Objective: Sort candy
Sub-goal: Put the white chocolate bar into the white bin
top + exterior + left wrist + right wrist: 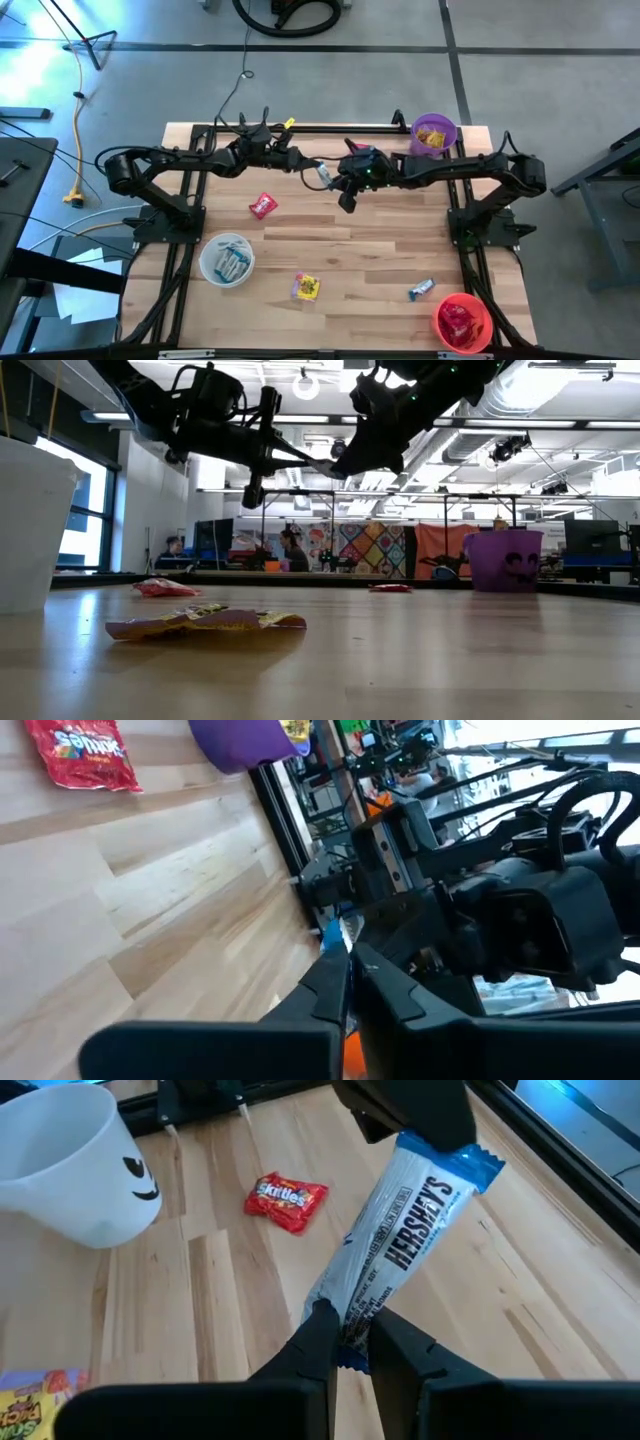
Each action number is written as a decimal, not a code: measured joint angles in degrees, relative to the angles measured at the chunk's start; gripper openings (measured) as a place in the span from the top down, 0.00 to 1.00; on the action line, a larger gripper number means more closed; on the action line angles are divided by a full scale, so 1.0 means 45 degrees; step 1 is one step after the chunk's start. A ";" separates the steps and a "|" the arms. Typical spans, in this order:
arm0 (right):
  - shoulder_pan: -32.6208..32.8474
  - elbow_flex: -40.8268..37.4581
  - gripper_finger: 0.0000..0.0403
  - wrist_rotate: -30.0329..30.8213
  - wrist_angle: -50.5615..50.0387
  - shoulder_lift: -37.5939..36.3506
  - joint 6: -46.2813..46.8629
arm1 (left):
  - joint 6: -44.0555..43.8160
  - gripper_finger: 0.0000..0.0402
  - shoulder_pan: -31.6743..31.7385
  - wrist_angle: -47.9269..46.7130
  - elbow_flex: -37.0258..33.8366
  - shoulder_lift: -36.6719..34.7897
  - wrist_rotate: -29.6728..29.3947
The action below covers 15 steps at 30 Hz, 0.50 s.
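Candy: flat wrapped sweets, some loose on the wooden bench (350,260), others already sorted.

High view: one white-and-blue bar (321,173) hangs in mid-air above the far centre of the bench, between the left pincer (308,166) and the right pincer (345,187), each pressed on one end. Loose pieces: a red packet (263,206), a yellow packet (306,288), a blue-and-white piece (421,290). A white bowl (227,259) holds pale wrappers, a red bowl (462,322) red ones, a purple bowl (434,134) yellow ones.

Low view: both arms are well above the bench; the yellow packet (205,622) lies flat and crinkled in front, the purple bowl (505,560) stands at the far right.

Left wrist view: the fingers (385,992) are pressed together on a blue wrapper edge; the red packet (82,752) reads partly "Skittles".

Right wrist view: the right pincer (347,1332) pinches the bar (400,1240) by its crimped end; the print reads "HERSHEY'S". The red packet (286,1200) reads "Skittles".

Handling, as judged: light, thin, limp, slick foil; likely to slip or tear if pulled from both ends. Best taken by a crimped end seam.
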 joint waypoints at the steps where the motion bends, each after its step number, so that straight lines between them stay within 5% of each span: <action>1: 0.0037 0.0000 0.91 0.0000 0.0005 0.0000 0.0000 | 0.0037 0.99 0.0000 0.0001 0.0000 0.0000 -0.0014; 15: 0.0052 0.0000 0.83 0.0005 0.0440 0.0000 0.0053 | 0.0679 1.00 0.0010 0.0312 0.0000 -0.0013 -0.0078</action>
